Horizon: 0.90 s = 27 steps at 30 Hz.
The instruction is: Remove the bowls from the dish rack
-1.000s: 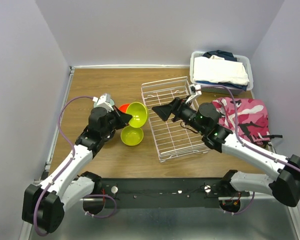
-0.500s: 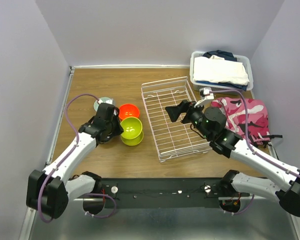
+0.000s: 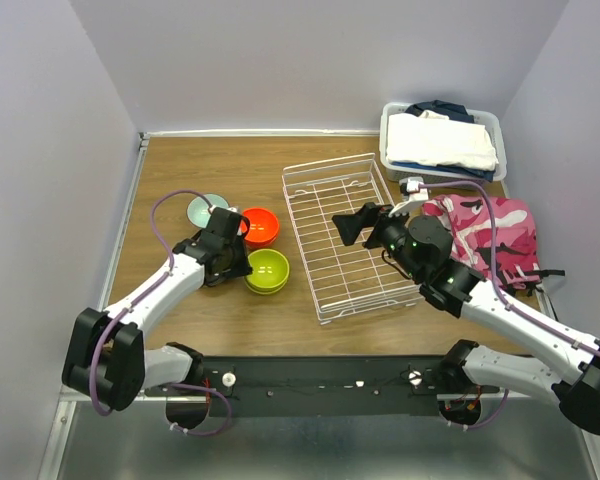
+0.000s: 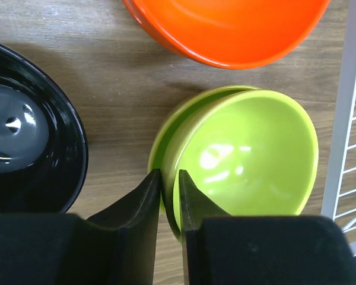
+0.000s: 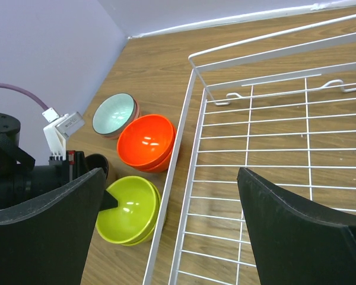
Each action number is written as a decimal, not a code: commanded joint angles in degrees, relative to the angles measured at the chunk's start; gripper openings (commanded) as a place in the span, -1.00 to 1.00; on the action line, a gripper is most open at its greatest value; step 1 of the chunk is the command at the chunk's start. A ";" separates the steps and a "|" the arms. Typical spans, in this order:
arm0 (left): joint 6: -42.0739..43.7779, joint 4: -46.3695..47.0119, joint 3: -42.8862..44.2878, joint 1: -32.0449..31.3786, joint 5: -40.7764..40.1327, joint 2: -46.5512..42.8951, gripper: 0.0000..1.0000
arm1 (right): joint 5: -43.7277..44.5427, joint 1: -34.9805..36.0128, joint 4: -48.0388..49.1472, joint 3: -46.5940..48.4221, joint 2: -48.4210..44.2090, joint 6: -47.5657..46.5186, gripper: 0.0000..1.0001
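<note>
Left pincer (image 4: 169, 174) releases lime bowl (image 4: 249, 160) on wooden table (image 4: 107, 101).

The dish rack (image 3: 325, 200) stands in the middle of the desk (image 3: 180, 170) under my right hand (image 3: 348, 224), with a bin (image 3: 441, 140) behind its right corner and a cloth (image 3: 480, 235) to its right. Left of the rack, two nested bowls (image 3: 267, 271) sit nearest me, a second stack (image 3: 259, 226) just behind, a single bowl (image 3: 206, 210) farther back-left, and another bowl (image 4: 24, 130) to their left. My left hand (image 4: 169, 178) straddles the left rim of the upper bowl (image 4: 249, 148), one finger inside, one outside.
</note>
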 commanded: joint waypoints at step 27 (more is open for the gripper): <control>6.33 -3.08 2.91 -1.08 -14.39 -35.92 0.98 | 18.37 -8.25 -14.38 13.32 7.27 -8.06 1.00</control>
